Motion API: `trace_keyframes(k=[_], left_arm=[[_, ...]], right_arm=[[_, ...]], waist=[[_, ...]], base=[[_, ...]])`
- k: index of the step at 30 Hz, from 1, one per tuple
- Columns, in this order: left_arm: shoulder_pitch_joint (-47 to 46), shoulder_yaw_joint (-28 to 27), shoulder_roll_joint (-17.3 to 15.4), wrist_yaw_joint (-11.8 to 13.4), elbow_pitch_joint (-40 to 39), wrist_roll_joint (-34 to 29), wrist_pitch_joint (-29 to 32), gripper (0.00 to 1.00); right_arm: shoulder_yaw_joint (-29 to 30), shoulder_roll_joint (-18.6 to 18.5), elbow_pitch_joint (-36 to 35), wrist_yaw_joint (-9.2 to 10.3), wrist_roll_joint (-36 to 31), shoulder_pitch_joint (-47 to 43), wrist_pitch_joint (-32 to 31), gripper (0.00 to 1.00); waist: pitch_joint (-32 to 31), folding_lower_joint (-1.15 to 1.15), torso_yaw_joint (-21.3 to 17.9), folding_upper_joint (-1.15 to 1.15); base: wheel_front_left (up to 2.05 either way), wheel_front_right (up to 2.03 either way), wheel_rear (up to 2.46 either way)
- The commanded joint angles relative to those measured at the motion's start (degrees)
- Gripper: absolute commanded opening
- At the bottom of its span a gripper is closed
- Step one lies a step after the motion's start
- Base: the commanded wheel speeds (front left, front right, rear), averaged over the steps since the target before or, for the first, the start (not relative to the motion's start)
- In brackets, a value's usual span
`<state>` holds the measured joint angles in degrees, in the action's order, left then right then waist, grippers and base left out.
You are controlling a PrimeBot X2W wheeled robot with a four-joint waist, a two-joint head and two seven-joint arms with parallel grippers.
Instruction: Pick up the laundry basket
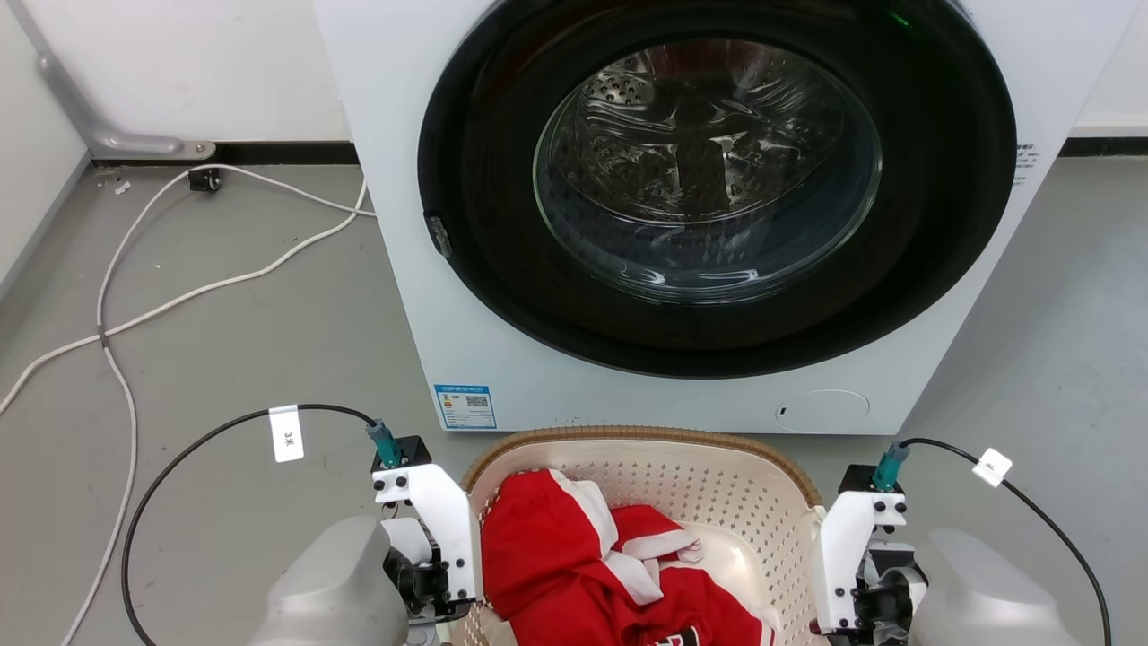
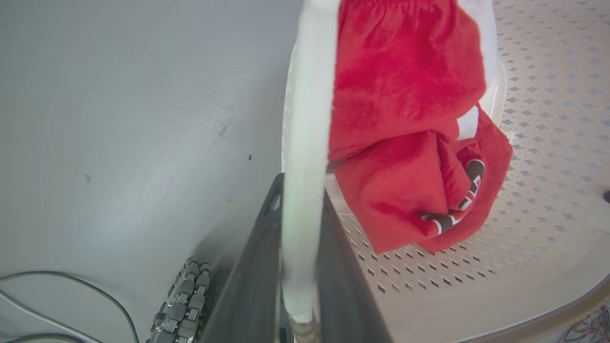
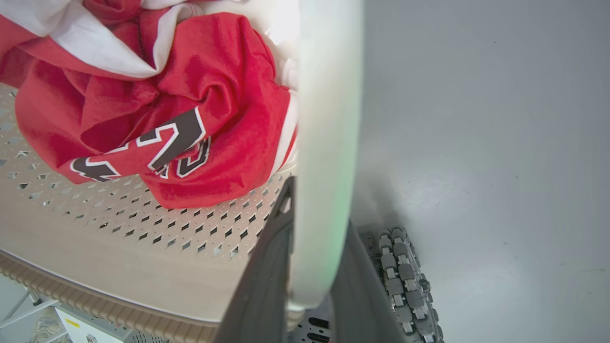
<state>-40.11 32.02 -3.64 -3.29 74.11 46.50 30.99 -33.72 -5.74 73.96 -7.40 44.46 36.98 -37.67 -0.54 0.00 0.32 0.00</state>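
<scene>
Both wrist views: fingers (image 2: 250,290) astride laundry basket (image 1: 717,484) handles (image 2: 305,143), seemingly tight.

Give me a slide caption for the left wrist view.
Left tool clamps the laundry basket by its white handle, red jersey inside.

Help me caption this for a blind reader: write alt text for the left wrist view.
The jaws of the left gripper grip the white handle of the laundry basket. A crumpled red garment lies inside it, and grey floor shows on the left.
</scene>
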Motion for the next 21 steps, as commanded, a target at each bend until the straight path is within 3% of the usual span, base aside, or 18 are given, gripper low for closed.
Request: trace_keyframes(k=[1,21], left_arm=[[0.13,-0.07,-0.08,-0.17,-0.42,0.37,-0.68,0.0],[0.56,0.28,-0.16,0.08,-0.42,1.29,-0.54,0.0]], right_arm=[[0.19,0.44,-0.18,-0.17,-0.22,-1.04,-0.39,0.0],[3.25,0.85,-0.17,-0.17,-3.14,-1.11,-1.55,0.0]], waist=[[0.01,0.0,0.0,0.0],[0.22,0.0,-0.04,0.0]], base=[[0.0,0.0,0.0],[0.0,0.0,0.0]])
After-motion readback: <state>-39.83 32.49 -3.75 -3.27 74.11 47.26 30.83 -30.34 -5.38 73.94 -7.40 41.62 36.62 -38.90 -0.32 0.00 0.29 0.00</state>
